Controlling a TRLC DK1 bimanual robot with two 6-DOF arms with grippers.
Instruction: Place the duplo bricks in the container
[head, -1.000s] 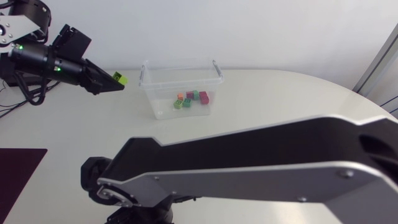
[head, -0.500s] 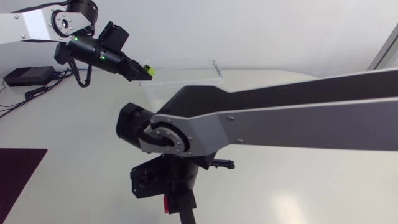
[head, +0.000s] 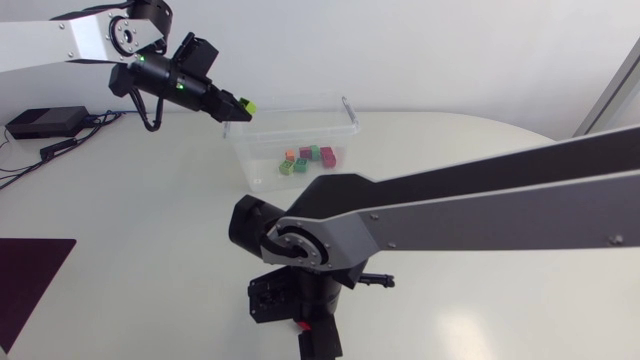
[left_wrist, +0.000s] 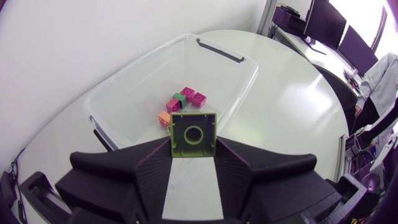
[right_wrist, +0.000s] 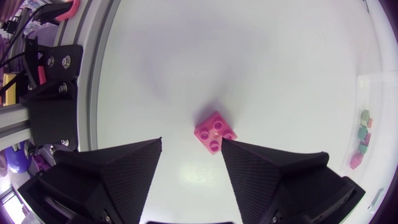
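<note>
A clear plastic container (head: 291, 132) stands at the back of the table with several small coloured bricks (head: 308, 157) inside. My left gripper (head: 240, 104) is shut on a lime green brick (left_wrist: 193, 132) and hovers over the container's (left_wrist: 244, 79) left rim, above the bricks (left_wrist: 182, 102) in it. My right arm (head: 450, 215) crosses the front of the table, wrist pointing down. Its gripper (right_wrist: 193, 146) is open above the tabletop. A pink brick (right_wrist: 215, 132) lies on the table just ahead of it, beside one fingertip.
The white table (head: 130, 220) spreads around the container. A dark mat (head: 28, 270) lies at the front left edge. In the right wrist view, the container's bricks (right_wrist: 362, 133) show far off to one side.
My left arm has carried the green brick rightwards, from left of the container to over its left rim. My right arm has swung, and its wrist now hangs low near the front.
</note>
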